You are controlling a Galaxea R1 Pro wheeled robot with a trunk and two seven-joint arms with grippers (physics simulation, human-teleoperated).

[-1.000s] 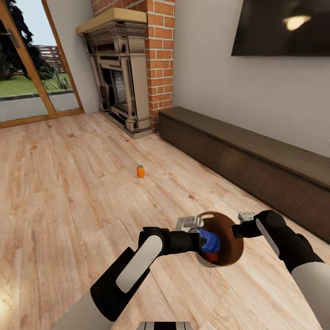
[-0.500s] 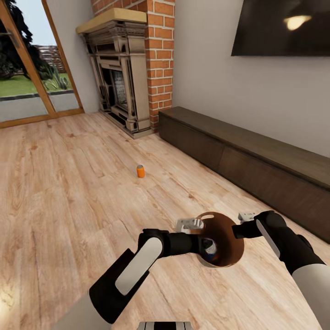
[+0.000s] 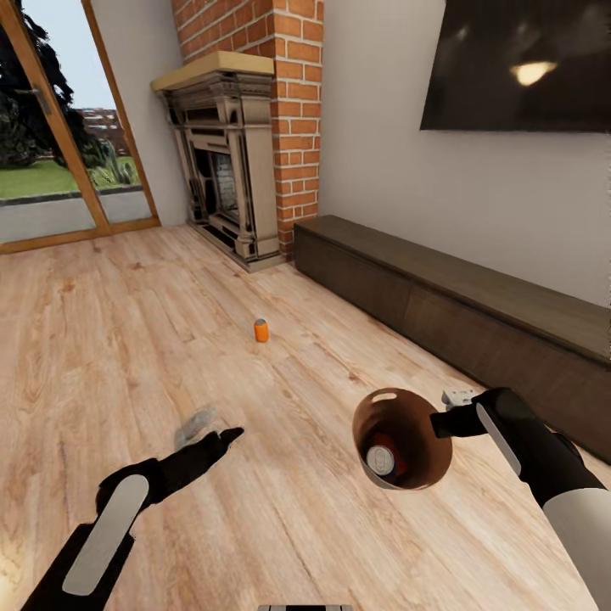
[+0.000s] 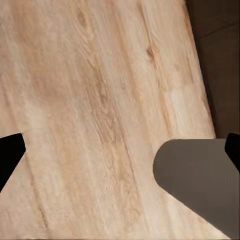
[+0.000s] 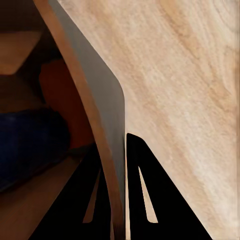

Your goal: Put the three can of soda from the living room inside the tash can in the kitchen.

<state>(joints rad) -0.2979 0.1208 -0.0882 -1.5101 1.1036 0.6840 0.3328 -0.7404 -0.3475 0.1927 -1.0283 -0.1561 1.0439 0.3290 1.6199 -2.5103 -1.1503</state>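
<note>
My right gripper is shut on the rim of the tash can, a grey pail with a copper-brown inside, and holds it tilted above the wood floor. A silver can top shows inside it, with orange behind. In the right wrist view the dark fingers pinch the pail's wall; a dark blue can and an orange can lie inside. Another orange can stands upright on the floor, well ahead. My left gripper hangs open and empty, left of the pail; its fingers spread wide.
A long dark low cabinet runs along the right wall under a black TV. The red-brick fireplace stands ahead, with a glass door at the far left. Open wood floor lies between me and the standing can.
My left gripper let go of the dark blue can inside the pail, then swung out to the left, open. The head view shifted a little.
</note>
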